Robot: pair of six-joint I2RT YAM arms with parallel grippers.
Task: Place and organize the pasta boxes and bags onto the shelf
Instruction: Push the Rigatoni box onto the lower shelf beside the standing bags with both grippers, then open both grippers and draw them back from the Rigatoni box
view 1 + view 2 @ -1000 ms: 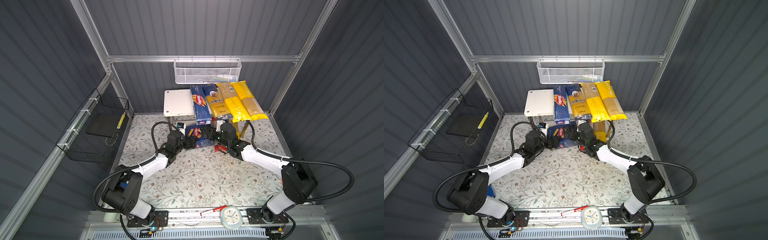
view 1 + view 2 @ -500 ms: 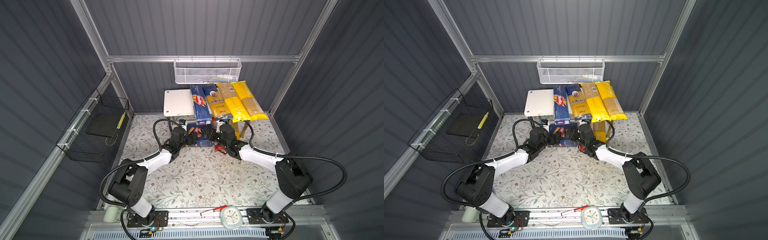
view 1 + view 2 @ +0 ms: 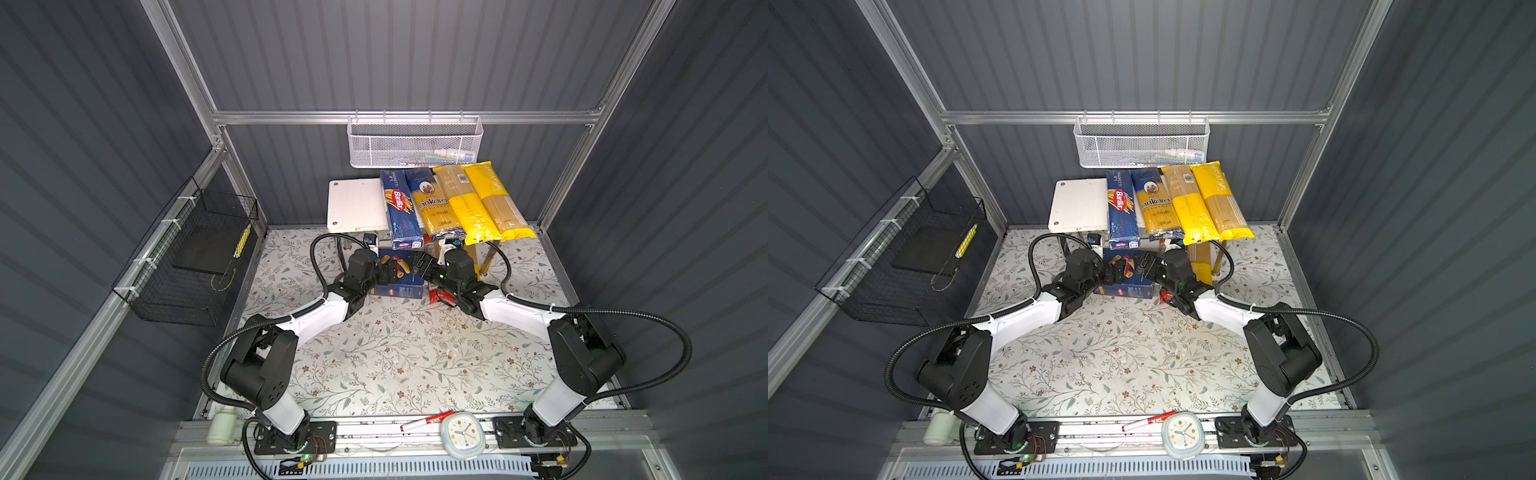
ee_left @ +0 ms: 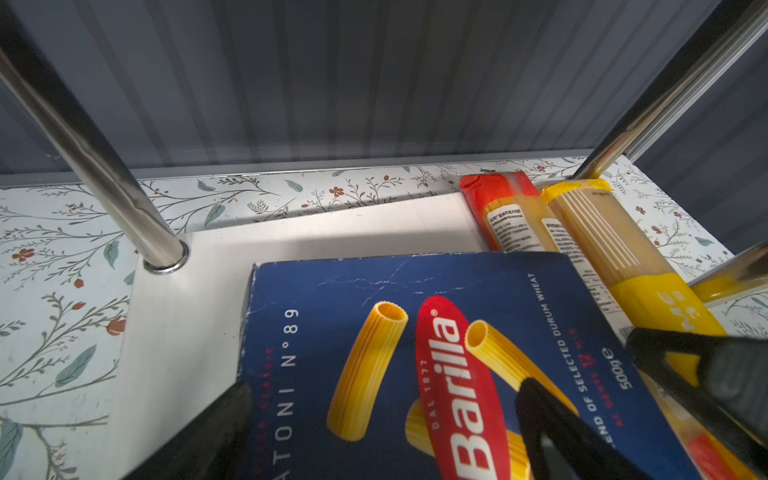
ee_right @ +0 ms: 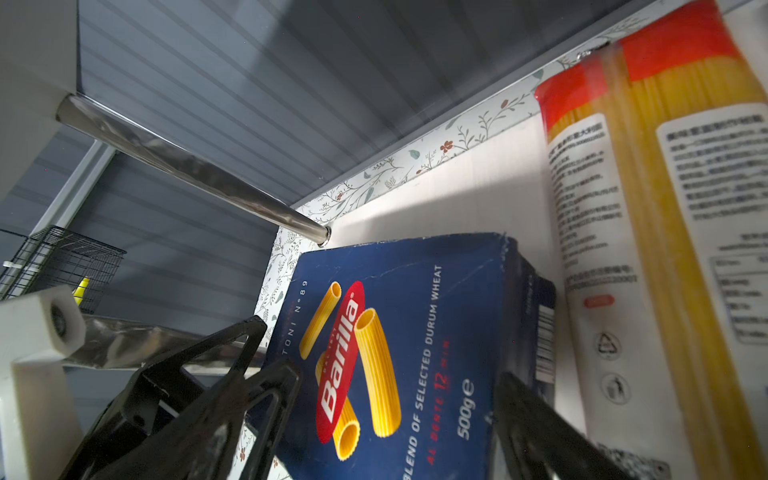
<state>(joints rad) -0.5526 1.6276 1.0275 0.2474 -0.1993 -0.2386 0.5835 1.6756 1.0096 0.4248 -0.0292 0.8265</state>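
With the spaghetti box [image 3: 401,210] on the top tier, the rigatoni box [image 4: 436,353] lay flat on the lower tier of the shelf [image 4: 332,232], left of the red-ended bag [image 4: 511,220], the left pincer [image 4: 384,388] and right pincer [image 5: 399,378] at its near end, both parted.

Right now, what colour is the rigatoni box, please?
Rigatoni box: dark blue, red logo; best in left wrist view.

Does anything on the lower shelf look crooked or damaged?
The wide dark blue Barilla rigatoni box lies askew on the white lower shelf board, not parallel to the clear red-ended spaghetti bag beside it. Its top shows white scuffs.
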